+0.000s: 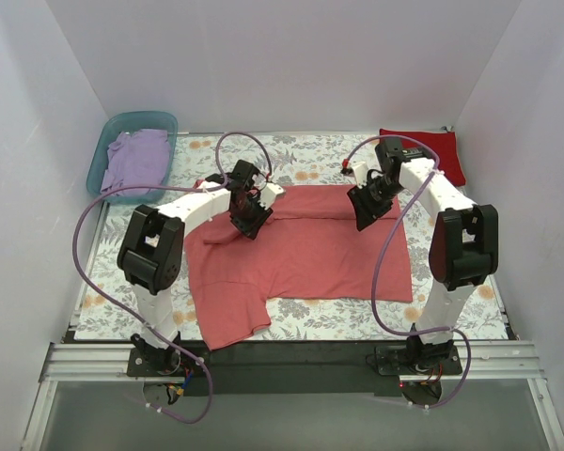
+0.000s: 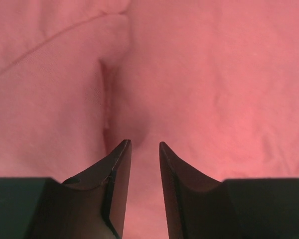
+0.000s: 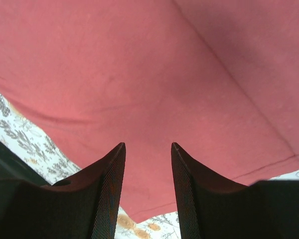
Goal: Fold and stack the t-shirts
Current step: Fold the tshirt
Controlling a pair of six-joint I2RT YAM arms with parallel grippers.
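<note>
While it lies nearest me, salmon-pink t-shirt (image 1: pixel 310 254): table centre, partly folded, long axis left-right, collar end left I judge. Left gripper (image 2: pixel 145 145), right gripper (image 3: pixel 148 146): jaws apart, empty, over it. Far right, deep red t-shirt (image 1: pixel 423 155): folded. Far left, lavender t-shirt (image 1: pixel 136 160): crumpled in tub (image 1: pixel 141 116). I count nothing stacked.

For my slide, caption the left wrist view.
Left gripper, jaws slightly apart, over a creased salmon-pink cloth t-shirt.

Bright, even light — faint soft shadows; wrist views slightly blurred.
</note>
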